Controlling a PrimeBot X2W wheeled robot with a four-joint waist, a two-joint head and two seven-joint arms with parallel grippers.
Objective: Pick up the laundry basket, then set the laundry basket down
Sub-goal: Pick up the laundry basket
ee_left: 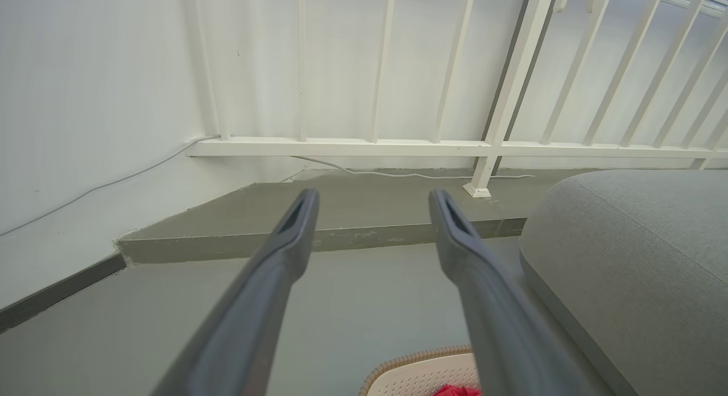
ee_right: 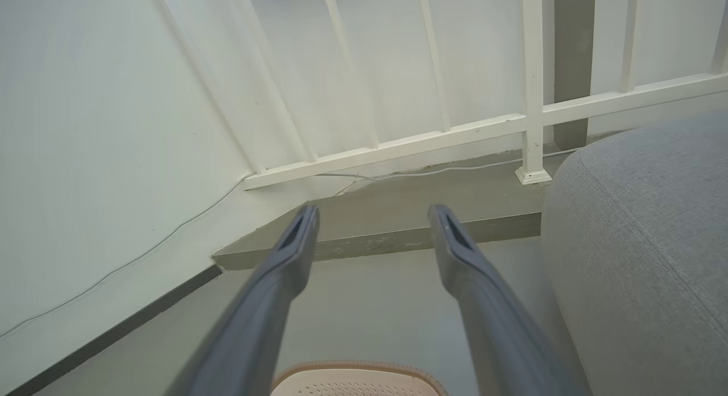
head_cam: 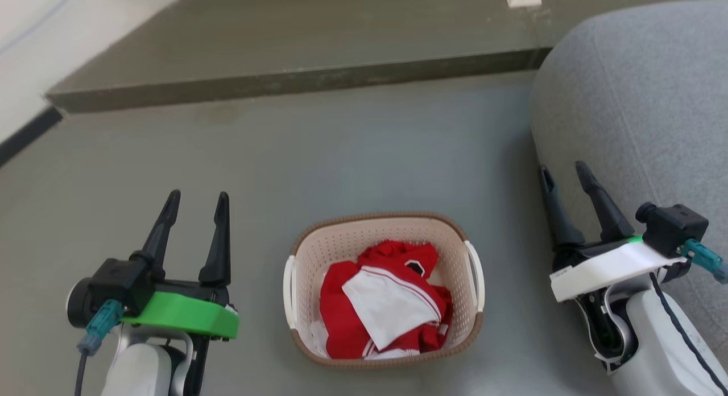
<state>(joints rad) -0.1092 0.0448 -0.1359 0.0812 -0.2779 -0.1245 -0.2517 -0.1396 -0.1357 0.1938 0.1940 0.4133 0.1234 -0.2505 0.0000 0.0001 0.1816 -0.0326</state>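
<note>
1. So, the laundry basket (head_cam: 341, 245) stands on the grey floor (head_cam: 341, 157), low in the middle of the head view. It is between our two grippers and touches neither. Crumpled red and white clothes (head_cam: 387, 302) lie inside it.
2. One of its white side handles (head_cam: 289, 291) faces each arm, and both are free.
3. Our left gripper (head_cam: 196, 198) hovers apart from the basket on its left. Its jaws are parted by a moderate gap and hold nothing.
4. Our right gripper (head_cam: 563, 169) hovers apart on the other side, just beside a grey cushion (head_cam: 642, 100). Its jaws are likewise parted and empty.
5. Beyond the basket, a low step (head_cam: 284, 83) crosses the floor.
6. We judge that the pick-up has not begun and that we are at the approach.
7. The next move calls for lowering both arms and bringing them inward, one to each handle. Each pair of fingers should close on its handle or the rim beside it. We should then lift evenly so the basket stays level and the clothes stay in.
</note>
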